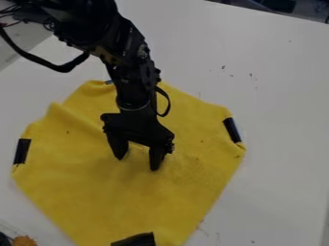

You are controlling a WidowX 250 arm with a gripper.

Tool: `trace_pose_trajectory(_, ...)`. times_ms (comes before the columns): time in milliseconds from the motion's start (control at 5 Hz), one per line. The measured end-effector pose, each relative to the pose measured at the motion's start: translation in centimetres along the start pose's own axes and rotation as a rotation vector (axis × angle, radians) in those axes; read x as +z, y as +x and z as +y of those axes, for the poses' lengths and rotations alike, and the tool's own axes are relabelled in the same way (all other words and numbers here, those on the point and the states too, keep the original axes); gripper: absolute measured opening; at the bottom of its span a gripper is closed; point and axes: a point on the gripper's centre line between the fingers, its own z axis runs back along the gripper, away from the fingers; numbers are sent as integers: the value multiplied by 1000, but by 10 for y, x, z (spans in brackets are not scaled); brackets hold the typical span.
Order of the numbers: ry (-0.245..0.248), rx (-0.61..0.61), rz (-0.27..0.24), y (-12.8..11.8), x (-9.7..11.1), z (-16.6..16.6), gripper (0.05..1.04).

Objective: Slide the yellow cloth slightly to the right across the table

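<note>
The black gripper (138, 162) hangs over the middle of a yellow cloth (122, 197), its two fingers spread apart with only cloth visible between and below them. Whether the fingertips touch the cloth, I cannot tell. The cloth lies spread on the white table, with a raised fold at its upper left. Black tape (22, 151) marks its left corner, another black strip (233, 129) its right corner, and a black piece (135, 239) its bottom edge. Part of the cloth's top lies behind the arm.
The white table (276, 120) extends around the cloth, with small dark specks at the upper right. An orange-brown object (24, 241) and a dark object (5, 239) sit at the bottom left corner. A black cable loops beside the arm at the upper left.
</note>
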Motion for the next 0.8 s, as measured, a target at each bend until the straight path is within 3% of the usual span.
trace_pose_trajectory(400, 2, 42, 1, -4, -3, -2, 1000)
trace_pose_trajectory(600, 38, 14, -30, -5, -2, 4, 1001)
trace_pose_trajectory(800, 133, -46, -65, 4, 17, 19, 1001)
